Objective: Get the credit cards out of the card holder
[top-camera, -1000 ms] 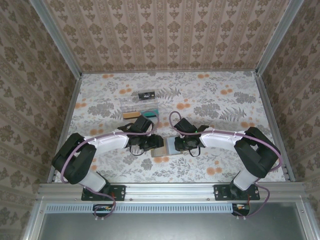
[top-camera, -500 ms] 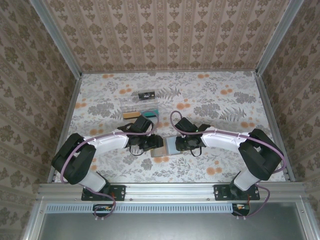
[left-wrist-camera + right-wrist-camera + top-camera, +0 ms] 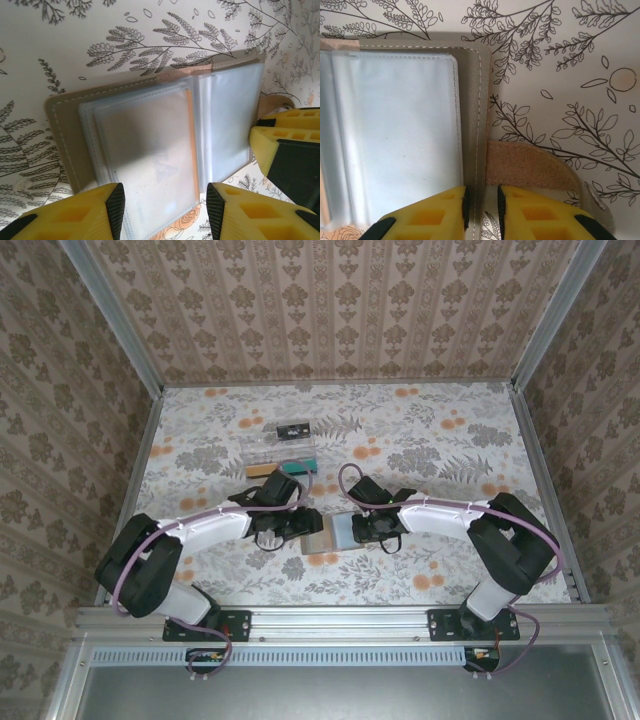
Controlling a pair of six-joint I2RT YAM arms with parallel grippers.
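We resettle over the open card holder (image 3: 330, 532); no card is out yet.
In the top view the left arm's elbow has swung outward, while the holder lies where it was on the desk (image 3: 450, 440). The right gripper (image 3: 481, 200) has its jaws slightly apart on the holder's taupe border, pinning it. The left gripper (image 3: 164, 196) holds its jaws apart over the clear sleeve (image 3: 145, 150), with the orange credit card (image 3: 190, 140) tucked inside. We judge the pull hasn't begun.
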